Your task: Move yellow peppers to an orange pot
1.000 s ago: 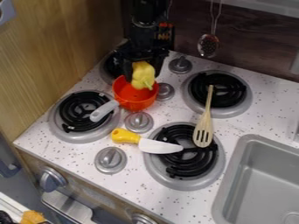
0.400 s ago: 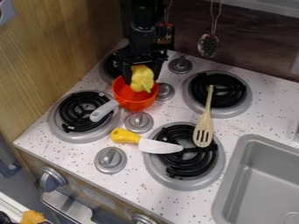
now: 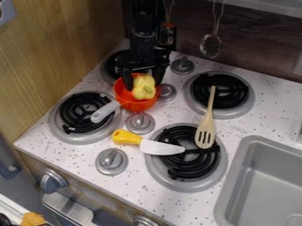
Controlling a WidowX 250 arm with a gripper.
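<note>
Yellow with a green stem, the pepper (image 3: 144, 87) is seen in the upper part of the frame, left of centre, at the mouth of the orange pot (image 3: 134, 104), part of whose inside is hidden behind it. Directly above, the black gripper (image 3: 143, 78) is hung down over the pot from the top edge of the frame; how far it is opened, and whether the pepper is gripped by it or only lies between its fingers, cannot be told. The pot's grey handle (image 3: 105, 111) is pointed toward the lower left, over the edge of the left burner (image 3: 86, 117). Behind the gripper, another burner (image 3: 108, 72) is partly hidden. Just right of the pot, a grey knob (image 3: 167, 92) is set into the speckled white stovetop (image 3: 139, 187), with one more knob (image 3: 140, 123) below the pot. Near the centre of the frame, a toy knife (image 3: 127, 137) is laid with its yellow handle to the left and its pale blade over the lower burner (image 3: 184, 170). A wooden slotted spatula (image 3: 205, 132) is laid across from that burner to the upper right one (image 3: 236, 94). At the lower right, a grey sink (image 3: 252, 143) is seen; at the top, a metal ladle (image 3: 210, 46) is hung against dark wood.
</note>
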